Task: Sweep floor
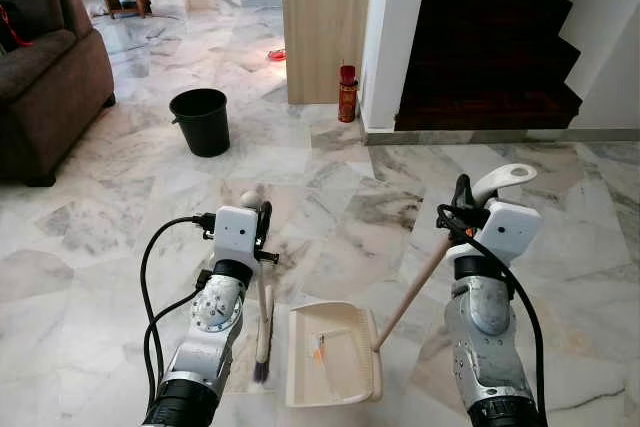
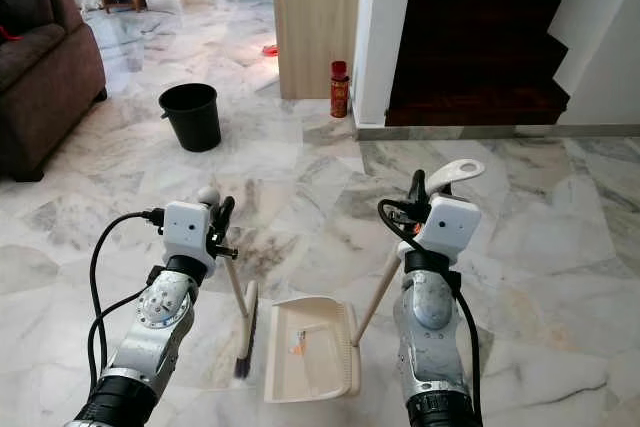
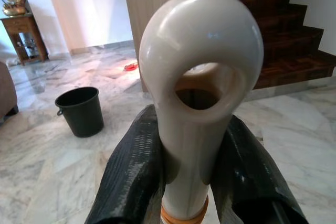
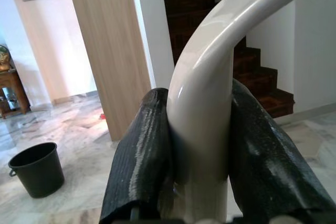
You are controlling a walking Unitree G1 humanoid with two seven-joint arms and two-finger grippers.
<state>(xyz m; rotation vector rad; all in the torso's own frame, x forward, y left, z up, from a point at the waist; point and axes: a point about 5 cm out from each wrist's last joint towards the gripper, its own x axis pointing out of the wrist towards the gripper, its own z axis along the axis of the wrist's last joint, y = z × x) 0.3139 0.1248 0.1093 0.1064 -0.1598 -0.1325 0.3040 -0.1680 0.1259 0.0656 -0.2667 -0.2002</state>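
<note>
Two tools are in your grip right now. Your left gripper (image 1: 262, 219) is clamped on the cream handle of the broom (image 1: 262, 332), and the wrist view shows both black fingers (image 3: 131, 177) pressed against the shaft just under its looped end. The broom hangs almost upright, its dark bristles down on the marble floor (image 1: 330, 197) just left of the dustpan (image 1: 333, 355). Your right gripper (image 1: 462, 194) is closed on the dustpan's long handle (image 1: 415, 287) below its curved top, fingers (image 4: 142, 161) squeezing either side. That handle slants down and left to the cream pan, which sits flat on the floor between your two arms, near you. A small orange scrap (image 1: 320, 350) lies inside the pan. Farther off on the left you've got a black bucket (image 1: 202, 120) standing on the tiles, with a brown sofa (image 1: 45, 67) at the far left edge. A red can (image 1: 347, 94) stands by the wooden panel (image 1: 322, 22), and dark stairs (image 1: 490, 37) rise at the far right.
</note>
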